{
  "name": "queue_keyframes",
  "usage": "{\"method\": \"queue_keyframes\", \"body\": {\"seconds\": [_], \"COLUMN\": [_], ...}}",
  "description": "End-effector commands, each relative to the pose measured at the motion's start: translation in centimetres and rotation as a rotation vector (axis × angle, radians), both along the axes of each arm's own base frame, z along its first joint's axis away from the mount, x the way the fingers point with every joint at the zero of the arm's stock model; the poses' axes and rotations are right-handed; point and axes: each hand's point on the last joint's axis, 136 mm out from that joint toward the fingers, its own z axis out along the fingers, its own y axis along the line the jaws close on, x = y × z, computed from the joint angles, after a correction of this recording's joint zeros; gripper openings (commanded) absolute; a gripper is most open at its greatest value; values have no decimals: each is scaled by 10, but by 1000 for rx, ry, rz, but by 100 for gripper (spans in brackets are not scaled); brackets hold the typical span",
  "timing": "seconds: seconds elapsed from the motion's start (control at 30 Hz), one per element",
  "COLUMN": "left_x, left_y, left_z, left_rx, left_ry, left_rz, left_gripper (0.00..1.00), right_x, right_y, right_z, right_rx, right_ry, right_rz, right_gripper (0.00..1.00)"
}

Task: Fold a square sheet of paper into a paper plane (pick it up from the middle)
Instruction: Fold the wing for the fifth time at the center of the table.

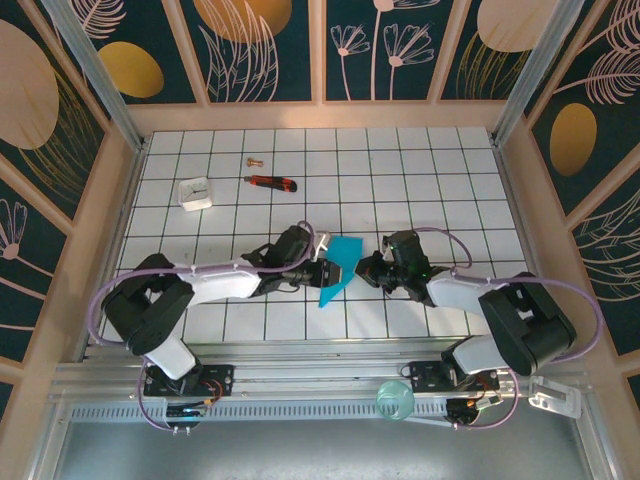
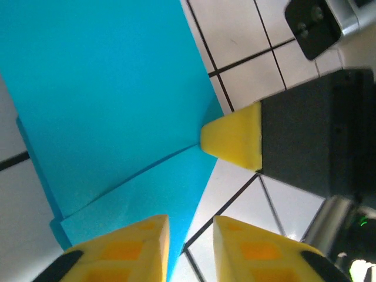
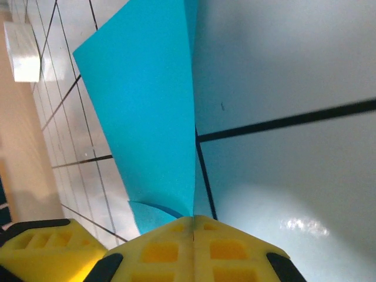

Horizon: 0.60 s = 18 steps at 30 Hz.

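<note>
The square sheet of paper (image 1: 340, 256) is folded into a narrow creased teal shape that stands partly raised off the tiles at mid-table. My right gripper (image 1: 363, 268) holds it from the right. In the right wrist view its fingers (image 3: 194, 218) are pressed together, with the paper (image 3: 147, 106) rising out of the seam. My left gripper (image 1: 322, 272) is at the paper's left side. In the left wrist view its jaws (image 2: 191, 222) stand slightly apart, and the paper's lower edge (image 2: 111, 88) runs past the left finger (image 2: 132, 247). The right gripper's yellow tip (image 2: 234, 138) touches the paper at the crease.
A red-and-black utility knife (image 1: 271, 182), a white square block (image 1: 195, 192) and a small brass piece (image 1: 252, 160) lie at the back left of the tiled table (image 1: 420, 170). A pale green round object (image 1: 395, 402) sits on the front rail. Wooden walls enclose the table.
</note>
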Motion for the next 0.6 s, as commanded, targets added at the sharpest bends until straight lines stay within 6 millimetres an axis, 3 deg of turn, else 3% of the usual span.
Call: {"method": "queue_keyframes", "body": {"seconds": [0.0, 0.27, 0.57], "left_x": [2, -17, -30], "left_y": [2, 4, -12], "left_z": [18, 23, 11], "left_rx": [56, 181, 351], "left_ry": [-255, -528, -697], "left_rz": [-38, -91, -177], "left_gripper": [37, 59, 63], "right_x": [-4, -12, -13], "right_y": [-6, -8, -3], "right_z": [4, 19, 24], "right_rx": [3, 31, 88], "right_ry": [101, 171, 219], "right_rz": [-95, -167, -199], "right_gripper": [0, 0, 0]}}
